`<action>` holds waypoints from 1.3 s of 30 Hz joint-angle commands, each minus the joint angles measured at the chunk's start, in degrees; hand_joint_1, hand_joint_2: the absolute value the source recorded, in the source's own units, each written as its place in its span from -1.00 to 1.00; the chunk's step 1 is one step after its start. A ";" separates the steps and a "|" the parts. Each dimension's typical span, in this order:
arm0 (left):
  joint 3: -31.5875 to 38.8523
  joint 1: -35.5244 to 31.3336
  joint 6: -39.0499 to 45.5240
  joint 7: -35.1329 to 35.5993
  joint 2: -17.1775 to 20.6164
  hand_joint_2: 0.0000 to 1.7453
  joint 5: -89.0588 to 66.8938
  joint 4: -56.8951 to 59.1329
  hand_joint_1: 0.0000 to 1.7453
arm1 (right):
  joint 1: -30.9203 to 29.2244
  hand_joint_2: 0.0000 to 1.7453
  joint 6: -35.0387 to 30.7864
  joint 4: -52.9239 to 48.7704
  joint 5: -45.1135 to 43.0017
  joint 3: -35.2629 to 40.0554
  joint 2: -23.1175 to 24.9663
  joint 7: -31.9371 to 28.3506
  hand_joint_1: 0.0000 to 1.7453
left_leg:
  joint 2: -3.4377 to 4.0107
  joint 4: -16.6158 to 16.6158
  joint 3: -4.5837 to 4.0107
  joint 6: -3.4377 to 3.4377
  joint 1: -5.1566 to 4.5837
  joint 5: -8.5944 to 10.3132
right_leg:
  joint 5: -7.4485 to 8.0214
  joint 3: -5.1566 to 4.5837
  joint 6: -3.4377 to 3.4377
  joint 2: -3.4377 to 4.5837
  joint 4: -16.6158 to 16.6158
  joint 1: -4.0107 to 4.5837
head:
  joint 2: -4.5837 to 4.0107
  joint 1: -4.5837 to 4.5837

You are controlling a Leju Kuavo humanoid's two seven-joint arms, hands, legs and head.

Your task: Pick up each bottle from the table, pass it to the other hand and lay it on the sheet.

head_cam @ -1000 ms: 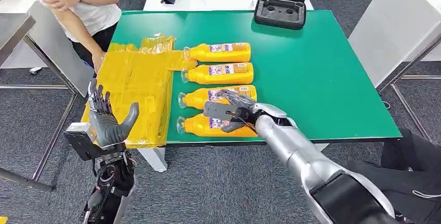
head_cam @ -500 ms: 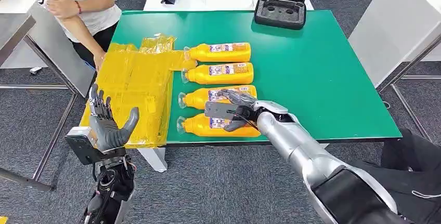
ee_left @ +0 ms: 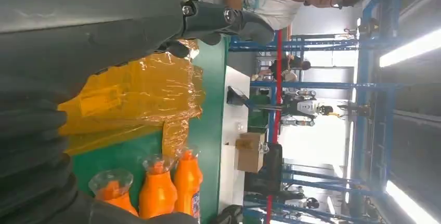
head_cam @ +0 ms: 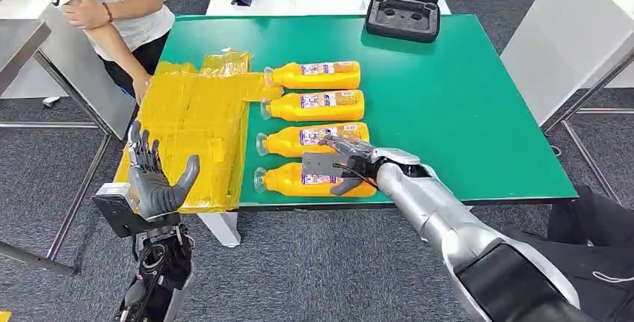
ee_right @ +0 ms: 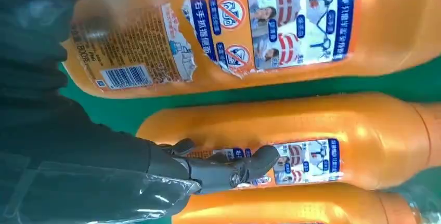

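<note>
A: Which bottle is in play?

B: The nearest orange plastic bottle with a clear cap [head_cam: 310, 180], lying flat on the green bench [head_cam: 448, 98] at the front edge. Its long axis runs 3 to 9 o'clock in the head view, cap toward 9, toward the crinkled yellow plastic sheet [head_cam: 194, 131].

A: And the right hand?

B: The right hand [head_cam: 345, 165] is directly over that bottle's label end, at the 3 o'clock half of it. The fingers are spread and curved down across the body; in the wrist view one dark finger [ee_right: 234, 169] lies against a label. I'd judge it is settling onto the bottle, not yet closed round it, so it holds nothing.

A: Neighbours?

B: Three more orange bottles [head_cam: 318, 105] lie parallel toward 12 o'clock, the closest just beside the target, so the fingers have little room on that side.

A: The other hand?

B: The left hand [head_cam: 153, 180] is off the bench at about 9 o'clock from the bottle, well apart, held upright, fingers apart, empty. A person [head_cam: 119, 8] stands at 11 o'clock beyond the sheet.

A: So the right arm is the nearer one.

B: Clearly, and the handover would travel toward 9 o'clock.
</note>
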 commanded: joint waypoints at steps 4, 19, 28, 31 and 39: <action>1.14 -1.44 -0.07 0.19 0.65 1.00 0.07 1.72 -1.00 | -3.13 1.00 0.61 1.54 -0.18 3.47 -0.43 -0.01 -1.00 | 0.05 0.02 0.11 -0.08 0.04 -0.07 | -0.05 0.11 -0.07 0.04 0.00 0.05 | 0.00 0.00; 1.90 -0.62 0.13 0.19 0.76 1.00 0.29 0.66 -1.00 | -5.44 1.00 1.01 4.81 -0.14 6.76 1.31 0.76 -1.00 | 0.07 -0.01 0.09 -0.07 0.01 -0.04 | -0.03 0.07 -0.06 0.07 0.00 0.01 | 0.00 0.00; 1.92 -0.56 -0.21 0.19 0.99 1.00 0.47 0.80 -1.00 | -3.99 1.00 1.08 4.37 -0.29 7.98 0.47 -0.05 -1.00 | 0.07 -0.01 0.19 -0.09 0.05 -0.08 | -0.06 0.18 -0.08 0.07 -0.02 0.05 | 0.00 0.00; 1.58 -0.83 -0.53 0.24 0.92 1.00 0.63 1.31 -1.00 | -2.55 1.00 1.78 2.72 -1.74 7.76 -0.33 -0.86 -1.00 | 0.03 -0.01 0.28 -0.12 0.08 -0.11 | -0.09 0.29 -0.11 0.02 -0.03 0.08 | 0.00 0.00; 1.30 -0.61 -0.50 0.40 0.80 1.00 1.02 1.00 -1.00 | -1.26 1.00 1.05 1.33 -1.03 9.16 -1.44 0.22 -1.00 | 0.01 -0.05 0.38 -0.14 0.10 -0.14 | -0.13 0.40 -0.13 0.00 -0.09 0.10 | 0.00 0.00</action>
